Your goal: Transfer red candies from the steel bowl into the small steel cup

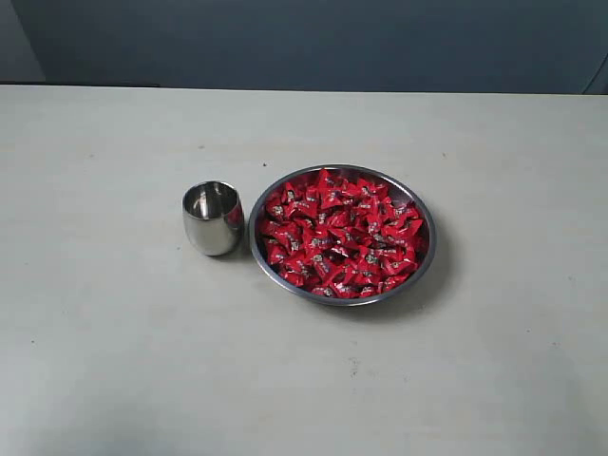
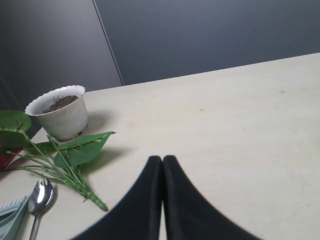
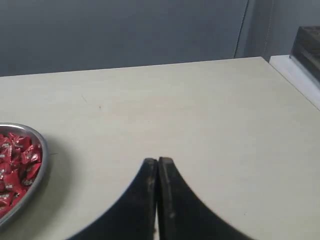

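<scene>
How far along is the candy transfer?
Done: nothing; the small steel cup looks empty. In hand: nothing; the left gripper and right gripper are shut on nothing, neither over the steel bowl. Left: everything; the red candies fill the bowl.

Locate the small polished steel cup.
Exterior view: the small polished steel cup stands upright just left of the wide steel bowl of red candies.
</scene>
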You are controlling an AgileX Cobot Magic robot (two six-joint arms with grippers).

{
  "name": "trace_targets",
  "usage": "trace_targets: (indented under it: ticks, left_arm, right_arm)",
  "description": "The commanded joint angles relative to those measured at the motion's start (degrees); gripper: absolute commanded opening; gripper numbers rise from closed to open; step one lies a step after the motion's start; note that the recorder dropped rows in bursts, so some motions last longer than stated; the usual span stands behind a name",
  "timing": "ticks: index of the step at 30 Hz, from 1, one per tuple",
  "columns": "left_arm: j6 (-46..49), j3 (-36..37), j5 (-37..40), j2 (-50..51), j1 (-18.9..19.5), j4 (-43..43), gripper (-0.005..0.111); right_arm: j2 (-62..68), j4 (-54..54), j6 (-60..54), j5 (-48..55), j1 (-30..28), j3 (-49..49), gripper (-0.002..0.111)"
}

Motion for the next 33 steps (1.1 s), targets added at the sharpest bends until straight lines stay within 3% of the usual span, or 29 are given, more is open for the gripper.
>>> trace_targets:
  ticks: [1, 9, 18, 27, 33]
  left_arm:
    - [-0.21, 0.08, -0.63, -0.22, -0.16, 0.27, 0.0]
    - [-0.21, 0.08, -0.63, -0.22, -0.16, 0.27, 0.0]
    - [-0.21, 0.08, -0.63, -0.22, -0.16, 0.27, 0.0]
    - [-0.21, 0.08, -0.63, -0.22, -0.16, 0.27, 0.0]
    - [-0.21, 0.08, -0.63, -0.22, -0.16, 0.27, 0.0]
  right_arm:
    - [6.15, -0.01, 0.0, -0.56, 0.16, -6.11, 0.0]
    - [14.41, -0.01, 0.0, -1.45, 0.16, -16.49, 0.0]
    - [14.3, -0.01, 0.0, -2.15, 0.16, -16.77, 0.0]
    - [14.4, -0.01, 0.0, -15.05, 0.16, -16.77, 0.0]
    - [17.14, -0.41, 0.0, -12.84, 0.16, -16.77, 0.0]
